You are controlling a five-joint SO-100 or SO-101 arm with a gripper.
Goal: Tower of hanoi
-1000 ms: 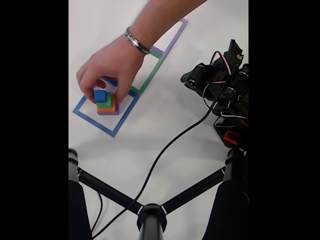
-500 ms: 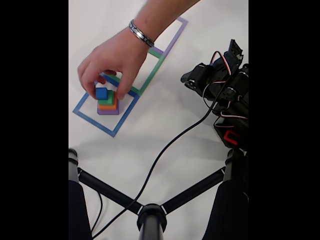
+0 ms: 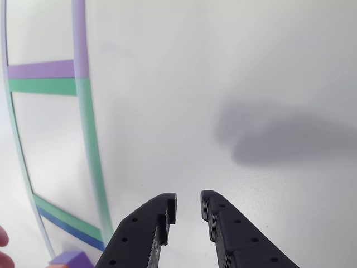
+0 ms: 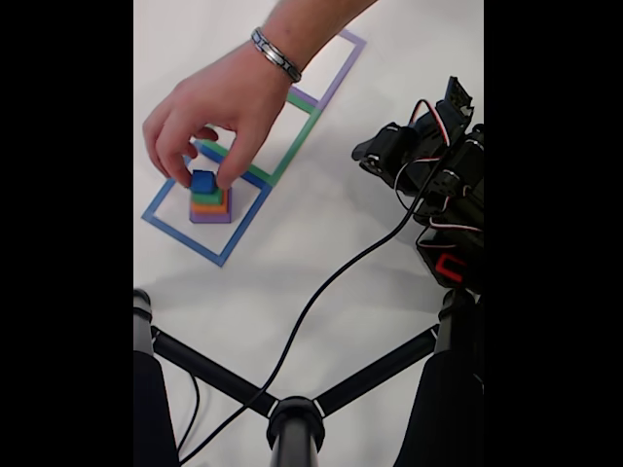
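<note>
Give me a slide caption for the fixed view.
A person's hand touches the four-block tower of hanoi stacked inside the blue tape square, while the arm waits at right.

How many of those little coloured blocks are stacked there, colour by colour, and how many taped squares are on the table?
Blue block: 1
Green block: 1
Orange block: 1
Purple block: 1
Blocks total: 4
Blue tape square: 1
Green tape square: 1
Purple tape square: 1
Squares total: 3

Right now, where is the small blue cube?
In the fixed view, the small blue cube tops the stack of green, orange and purple blocks inside the blue tape square at left, with a person's hand at it from above.
</note>
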